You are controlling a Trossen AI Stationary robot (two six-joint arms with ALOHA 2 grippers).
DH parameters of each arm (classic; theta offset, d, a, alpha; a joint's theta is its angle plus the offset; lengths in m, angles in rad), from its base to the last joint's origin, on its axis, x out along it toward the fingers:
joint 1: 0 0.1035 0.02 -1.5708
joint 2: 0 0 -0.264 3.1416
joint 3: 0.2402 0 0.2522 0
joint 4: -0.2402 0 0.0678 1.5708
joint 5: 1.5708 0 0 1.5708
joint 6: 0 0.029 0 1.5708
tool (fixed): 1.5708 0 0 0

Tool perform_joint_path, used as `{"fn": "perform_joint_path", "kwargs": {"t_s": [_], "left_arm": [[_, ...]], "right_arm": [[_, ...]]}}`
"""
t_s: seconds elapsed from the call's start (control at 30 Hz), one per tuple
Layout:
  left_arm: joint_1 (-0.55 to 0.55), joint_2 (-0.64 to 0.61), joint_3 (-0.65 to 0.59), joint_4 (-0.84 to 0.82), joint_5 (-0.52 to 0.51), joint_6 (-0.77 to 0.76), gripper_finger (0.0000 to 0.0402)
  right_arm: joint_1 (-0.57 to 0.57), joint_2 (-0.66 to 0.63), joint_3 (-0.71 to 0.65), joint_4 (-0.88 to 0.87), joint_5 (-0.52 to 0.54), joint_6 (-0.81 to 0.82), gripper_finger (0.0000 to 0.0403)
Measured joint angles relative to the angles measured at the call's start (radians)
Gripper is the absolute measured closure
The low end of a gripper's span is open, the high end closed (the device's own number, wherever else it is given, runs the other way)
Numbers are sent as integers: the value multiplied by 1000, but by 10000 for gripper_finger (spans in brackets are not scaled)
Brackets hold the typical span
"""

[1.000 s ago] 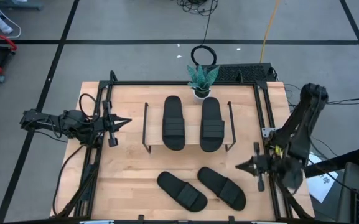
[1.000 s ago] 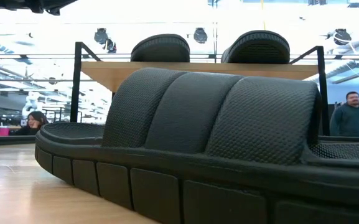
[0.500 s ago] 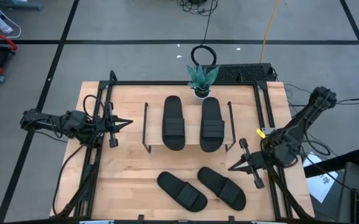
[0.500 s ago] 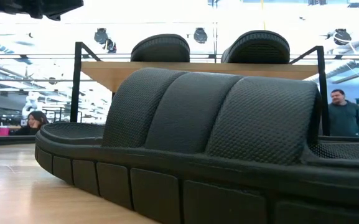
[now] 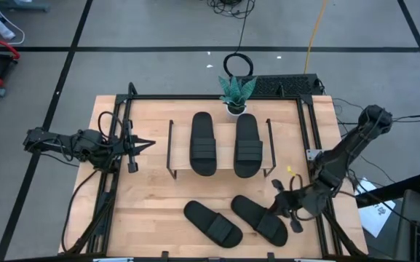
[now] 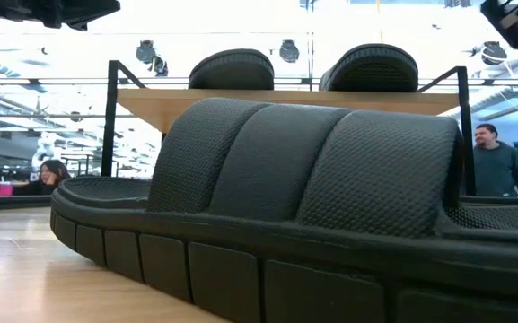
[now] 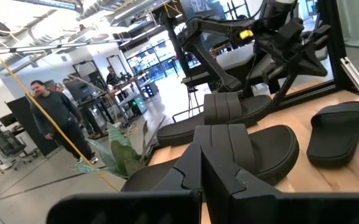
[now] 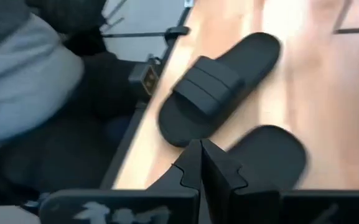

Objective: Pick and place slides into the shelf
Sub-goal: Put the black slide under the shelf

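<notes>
Four black slides with ribbed straps and oval soles. Two lie side by side on the shelf (image 5: 220,172), a light wood board in thin black frames. Two slides (image 5: 212,223) (image 5: 259,219) lie on the table (image 5: 151,207) near its front edge. Right gripper (image 5: 276,210) hovers at the right slide, fingers pressed together. Left gripper (image 5: 143,144) waits beside the shelf, fingers closed.

No text, label, brand, number or sign can be read here. A white sheet (image 5: 379,213) beside the surface's right edge may carry print, but from above it is too small to make out.
</notes>
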Motion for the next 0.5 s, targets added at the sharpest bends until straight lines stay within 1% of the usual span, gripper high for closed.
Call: {"fn": "perform_joint_path", "kwargs": {"t_s": [0.13,0.23,0.3,0.43,0.5], "left_arm": [[0,0,0,0,0,-14,398],[0,1,0,-1,0,-28,395],[0,1,0,-3,0,-31,398],[0,1,0,-8,0,-31,398],[0,1,0,-8,0,-31,395]], "right_arm": [[-81,41,0,56,-151,57,387],[-141,78,11,49,-265,88,364],[-174,97,22,44,-329,82,342],[-199,125,67,28,-413,27,299],[-192,143,93,-2,-423,-7,285]]}}
